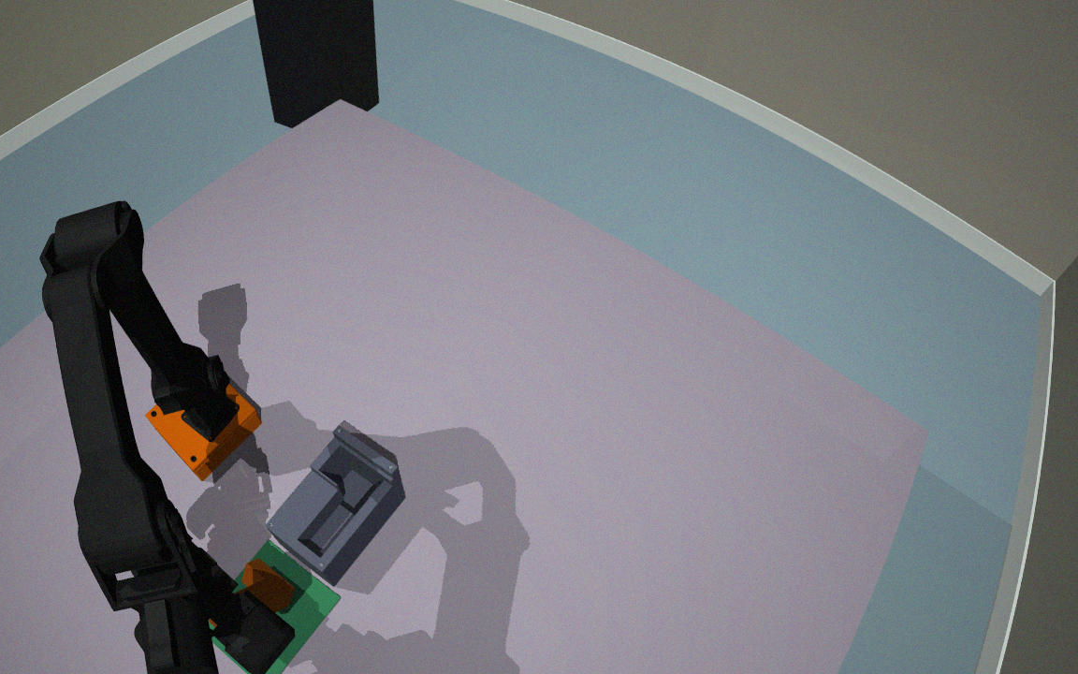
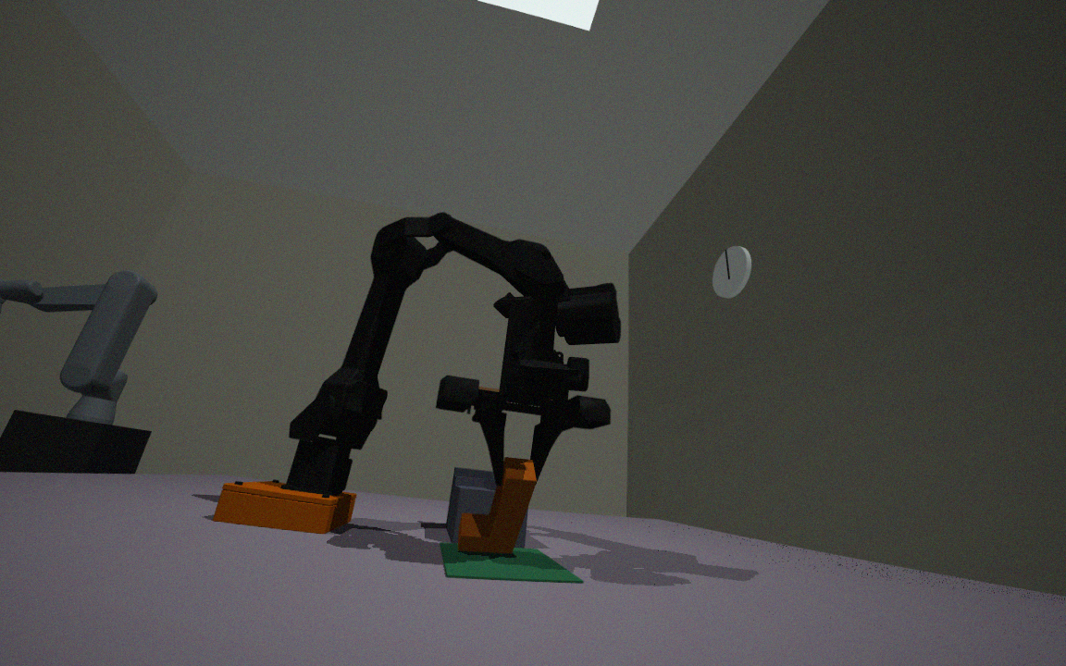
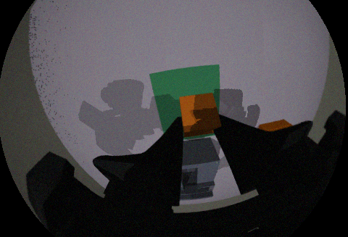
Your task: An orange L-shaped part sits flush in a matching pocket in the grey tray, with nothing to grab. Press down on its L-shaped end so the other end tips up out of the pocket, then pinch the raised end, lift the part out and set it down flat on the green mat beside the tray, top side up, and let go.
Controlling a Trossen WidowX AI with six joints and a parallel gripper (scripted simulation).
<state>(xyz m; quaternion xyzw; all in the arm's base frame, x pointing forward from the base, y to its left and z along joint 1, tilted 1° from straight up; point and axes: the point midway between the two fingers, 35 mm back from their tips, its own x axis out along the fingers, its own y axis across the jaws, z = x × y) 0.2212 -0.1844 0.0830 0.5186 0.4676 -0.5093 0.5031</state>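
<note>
The orange L-shaped part stands on its L-shaped end on the green mat. Its long leg points up and leans to the right in the exterior view; it is not flat. My gripper is slightly open, with the fingertips still close on both sides of the leg's raised end. Any gap between fingers and part is too small to see. The grey tray has an empty pocket. In the top view the arm hides the fingertips and part of the mat.
The tray stands right beside the mat, its walls higher than the mat. The arm's orange base is on the far side of the arm's reach. A grey robot arm stands in the background.
</note>
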